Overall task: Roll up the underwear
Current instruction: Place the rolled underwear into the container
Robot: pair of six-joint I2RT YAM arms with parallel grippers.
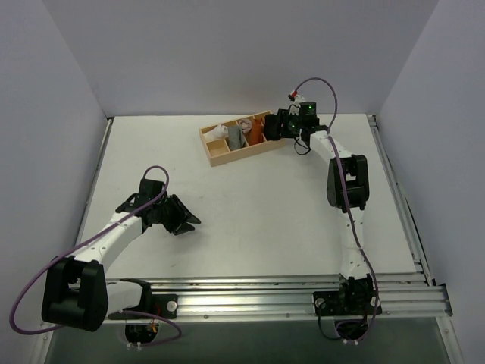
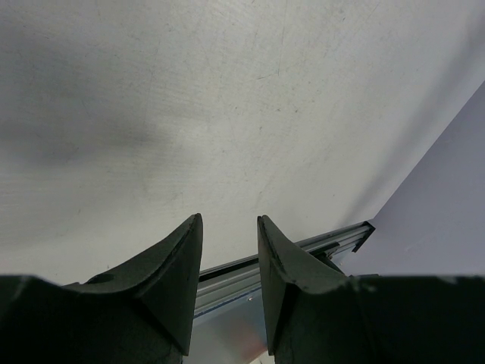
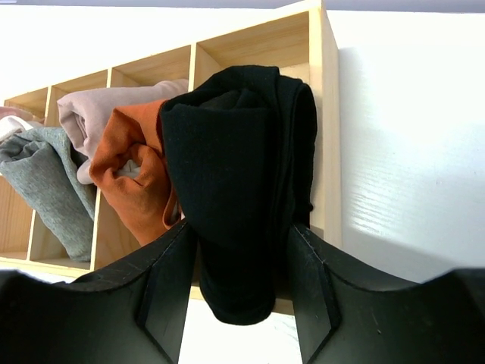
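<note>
Top view: left tool (image 1: 180,218) at 8 o'clock over the surface (image 1: 250,220); right tool (image 1: 286,130) at 1 o'clock, at the wooden tray (image 1: 218,160). Left wrist: gapes, grips nothing. Right wrist: clamps the rolled underwear (image 3: 235,167) at the tray's end compartment, orange-brown roll (image 3: 136,178) at its 9 o'clock.

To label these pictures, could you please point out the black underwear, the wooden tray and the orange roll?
underwear (image 3: 235,174): right wrist view, middle of roll.
tray (image 3: 327,114): right wrist view, right wall.
orange roll (image 3: 144,205): right wrist view, front fold.
</note>
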